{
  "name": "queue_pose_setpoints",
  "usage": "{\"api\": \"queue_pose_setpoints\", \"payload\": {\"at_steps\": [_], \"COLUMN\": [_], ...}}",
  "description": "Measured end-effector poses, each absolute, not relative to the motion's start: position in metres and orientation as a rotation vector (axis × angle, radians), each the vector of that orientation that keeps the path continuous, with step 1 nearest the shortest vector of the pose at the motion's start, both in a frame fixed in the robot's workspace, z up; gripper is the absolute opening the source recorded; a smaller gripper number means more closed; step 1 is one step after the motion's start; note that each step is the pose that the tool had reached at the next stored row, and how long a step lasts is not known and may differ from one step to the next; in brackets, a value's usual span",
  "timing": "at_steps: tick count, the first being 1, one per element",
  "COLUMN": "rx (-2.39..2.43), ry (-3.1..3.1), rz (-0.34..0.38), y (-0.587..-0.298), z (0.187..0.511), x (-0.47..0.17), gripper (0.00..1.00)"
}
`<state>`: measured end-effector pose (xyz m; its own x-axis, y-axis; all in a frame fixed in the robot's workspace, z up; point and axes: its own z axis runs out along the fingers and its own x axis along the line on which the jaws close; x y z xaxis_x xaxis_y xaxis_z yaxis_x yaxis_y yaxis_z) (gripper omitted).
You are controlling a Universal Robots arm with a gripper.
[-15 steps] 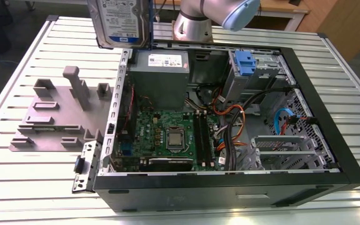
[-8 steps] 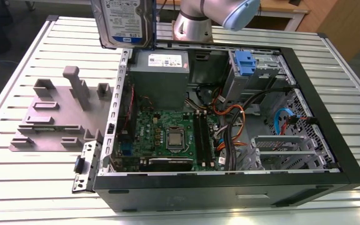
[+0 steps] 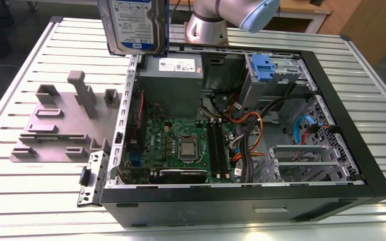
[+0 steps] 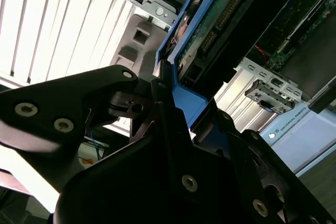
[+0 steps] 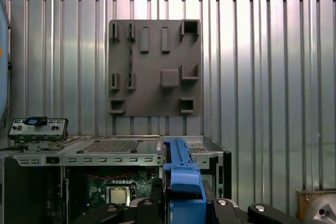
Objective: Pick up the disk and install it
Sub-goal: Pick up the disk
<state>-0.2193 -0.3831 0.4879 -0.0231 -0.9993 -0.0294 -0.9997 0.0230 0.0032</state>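
Observation:
The disk (image 3: 134,25), a silver drive with a white-and-blue label, hangs upright high above the table, over the far left corner of the open computer case (image 3: 354,165). In both wrist views my gripper (image 4: 173,111) (image 5: 181,203) is shut on the disk's blue carrier bracket (image 5: 181,174), with a black finger on each side. The second wrist view shows the disk's green circuit-board underside (image 4: 226,14) reaching away from the fingers. The drive bay with a blue caddy (image 3: 263,68) sits at the case's far side, to the exterior view's right of the disk.
A grey slotted holder block (image 3: 66,120) (image 5: 155,66) lies on the slatted metal table (image 3: 32,201), at the exterior view's left of the case. Inside the case are the motherboard (image 3: 179,145), power supply (image 3: 173,75) and cables (image 3: 253,125). The arm's base (image 3: 206,27) stands behind the case.

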Motion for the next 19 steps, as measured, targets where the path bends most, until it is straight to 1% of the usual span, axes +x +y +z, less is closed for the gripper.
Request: {"api": "queue_pose_setpoints", "payload": {"at_steps": [4, 12, 19], "rx": [-2.181, -2.180, -2.176], "ry": [2.235, 2.236, 2.239], "rz": [0.036, 0.036, 0.036], "y": [-0.391, -0.396, -0.407], "z": [0.488, 0.488, 0.488], "x": [-0.218, -0.202, -0.199], "gripper": [0.37, 0.37, 0.37]}}
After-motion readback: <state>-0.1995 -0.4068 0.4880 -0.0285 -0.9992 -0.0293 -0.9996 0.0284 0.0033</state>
